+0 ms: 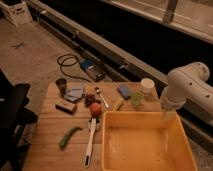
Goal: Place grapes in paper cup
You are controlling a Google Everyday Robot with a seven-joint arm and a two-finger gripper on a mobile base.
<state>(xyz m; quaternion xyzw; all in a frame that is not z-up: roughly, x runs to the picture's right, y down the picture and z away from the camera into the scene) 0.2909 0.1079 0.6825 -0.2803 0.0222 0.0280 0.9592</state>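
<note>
Your gripper (168,118) hangs spread and empty over the far rim of the yellow plastic tub (135,113), well apart from the small dark red-purple grape bunch (90,99) just beside the round orange-red tomato (95,110): likely light, soft and lumpy, so pinch gently across its middle.

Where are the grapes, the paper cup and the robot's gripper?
grapes (89,99), camera view, middle of the dark bunch.
paper cup (147,88), camera view, its side wall below the rim.
gripper (168,119), camera view, lower end of the arm (187,87), above the yellow bin's (135,113) far right corner.
</note>
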